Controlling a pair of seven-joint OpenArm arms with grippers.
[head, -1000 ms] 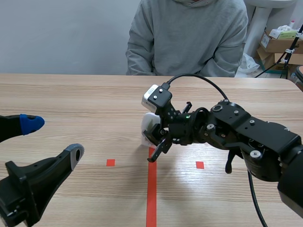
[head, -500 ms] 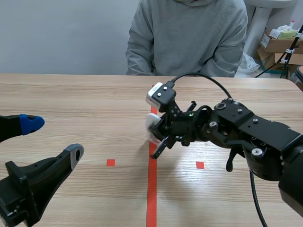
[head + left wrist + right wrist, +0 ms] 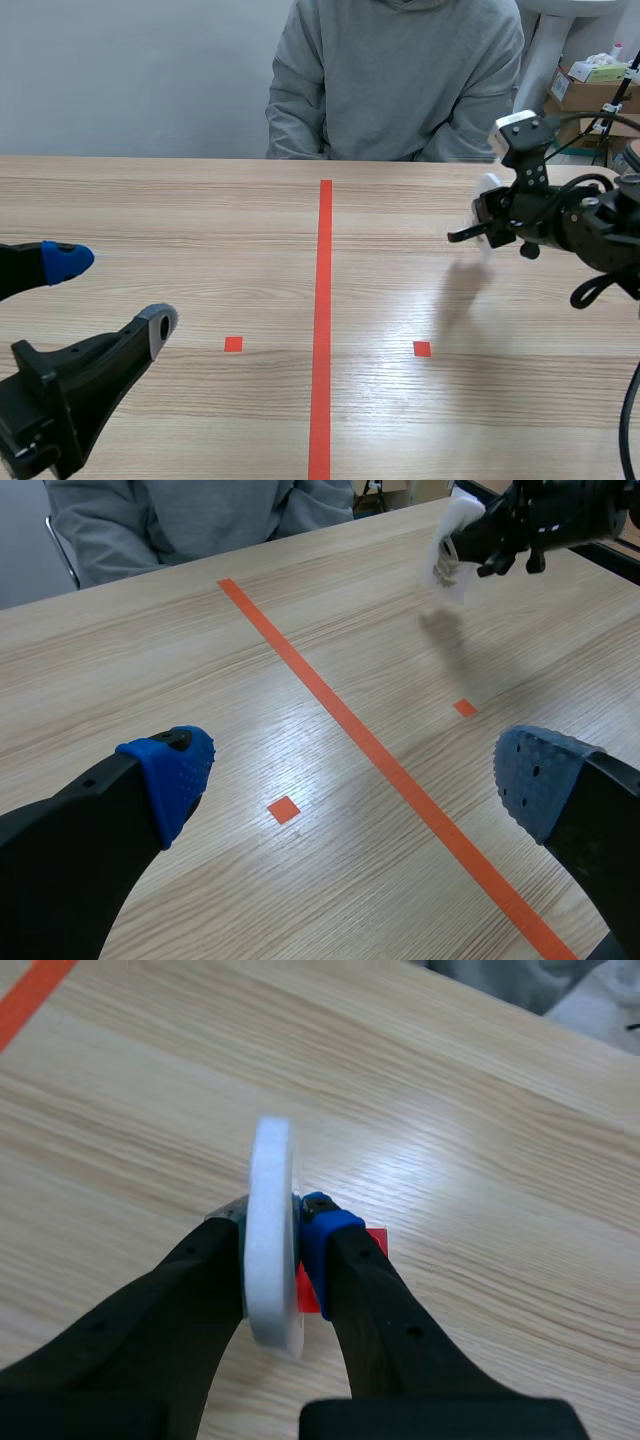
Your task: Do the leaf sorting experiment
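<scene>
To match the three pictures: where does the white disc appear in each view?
Scene view: the white disc is at the right, held in the right gripper.
Left wrist view: the white disc is far ahead, beyond the red tape line, in the right gripper.
Right wrist view: it stands on edge, pinched between the fingers.
Shared landmark: the red tape line.

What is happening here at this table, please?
The right pincer is shut on a thin white disc and holds it on edge above the table, on the robot's right of the orange-red tape line. The left pincer is open and empty, low at the robot's left. A person in a grey hooded top sits across the table, hands out of sight. No leaves can be seen.
</scene>
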